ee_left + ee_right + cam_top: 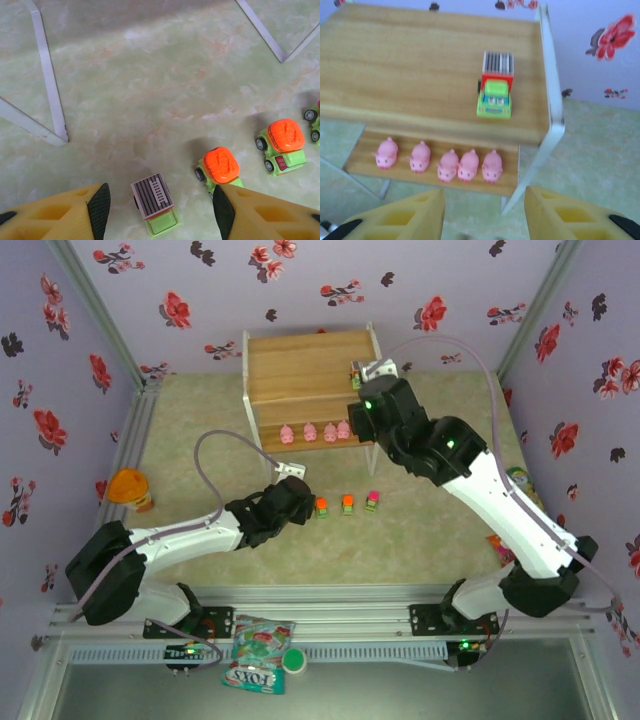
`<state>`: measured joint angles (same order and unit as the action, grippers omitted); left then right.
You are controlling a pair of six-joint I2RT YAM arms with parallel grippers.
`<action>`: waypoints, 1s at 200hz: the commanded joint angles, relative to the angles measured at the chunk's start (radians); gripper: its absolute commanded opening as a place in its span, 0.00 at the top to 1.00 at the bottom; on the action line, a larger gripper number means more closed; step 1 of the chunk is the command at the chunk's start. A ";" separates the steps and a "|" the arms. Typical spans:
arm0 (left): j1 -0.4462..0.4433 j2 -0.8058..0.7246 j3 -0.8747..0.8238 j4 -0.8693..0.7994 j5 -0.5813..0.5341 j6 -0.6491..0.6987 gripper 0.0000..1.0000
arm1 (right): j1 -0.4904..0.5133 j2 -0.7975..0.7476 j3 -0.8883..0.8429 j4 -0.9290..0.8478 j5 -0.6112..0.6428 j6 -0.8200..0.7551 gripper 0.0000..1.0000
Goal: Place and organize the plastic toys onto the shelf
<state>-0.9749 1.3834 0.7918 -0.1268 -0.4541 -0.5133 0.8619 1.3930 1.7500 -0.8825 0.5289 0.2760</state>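
Four cars, the nearest of the plastic toys, sit on the table (150, 85) in front of the arms. The left gripper (160, 190) hangs over the first of them with its jaws spread and gripping nothing; the grey-topped car (152, 197) lies between the fingers with a gap on either side. The orange-topped car (221, 165) stands just beside one finger (225, 210), perhaps touching it; a second orange car (285, 137) and a pink-topped one (314, 117) carry the row on to the side.

These toys look light, hard and smooth, and they stand on free wheels; a loose pinch would likely let one roll or squirt out. The flat sides of the body below the top seem the best hold, with the pads square to them; the close neighbour could be nudged as the jaws close.

Farther back stands the shelf (420, 60); its white legs (47, 75) come down onto the table beyond the cars, thin edges to keep clear of. Five pink pigs (449, 165) stand side by side on the lower board near its front edge; one more car (495, 92) rests on the upper board, close to its right-hand edge. The right gripper (483, 195) hovers before the shelf, jaws apart and empty.

The upper board has wide bare wood to the left of that car, room enough by the look of it for the other four. The lower tier offers little headroom under the top board, so coming in from above onto the upper board seems the easier path.
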 commanded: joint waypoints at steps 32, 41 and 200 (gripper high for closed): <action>0.008 0.015 0.016 0.021 0.023 0.020 0.39 | 0.028 -0.139 -0.321 0.068 0.057 0.177 0.55; 0.007 0.020 0.017 0.021 0.027 0.019 0.39 | 0.031 -0.159 -0.372 0.078 0.061 0.205 0.55; 0.007 0.065 0.029 0.057 0.141 0.043 0.38 | 0.019 -0.066 -0.823 0.343 -0.002 0.475 0.45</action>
<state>-0.9749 1.4368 0.7918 -0.0975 -0.3431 -0.4946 0.8944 1.2835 0.9531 -0.5980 0.5449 0.6907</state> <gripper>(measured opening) 0.614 0.548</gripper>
